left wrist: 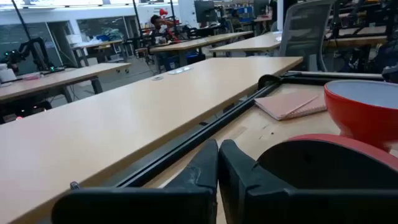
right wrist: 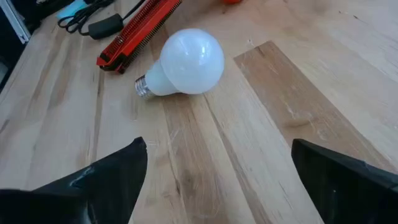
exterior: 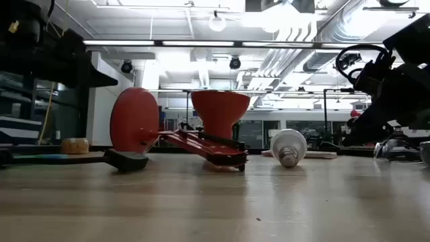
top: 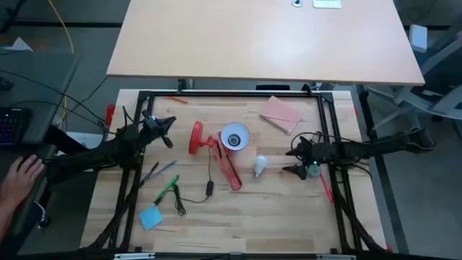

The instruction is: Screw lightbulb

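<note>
While the left gripper (top: 167,130) waits clenched shut beside the red lamp's base (top: 195,138), the lamp (top: 224,155) lies tipped over mid-table. Just right of it the lightbulb (top: 260,165) rests on its side, untouched, near the right gripper (top: 294,162), whose jaws gape wide and empty. The grey thing under that arm is hard to make out.

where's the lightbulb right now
The lightbulb lies on its side on the table, right of centre in the high view, between the red lamp and the open right gripper, untouched.
</note>
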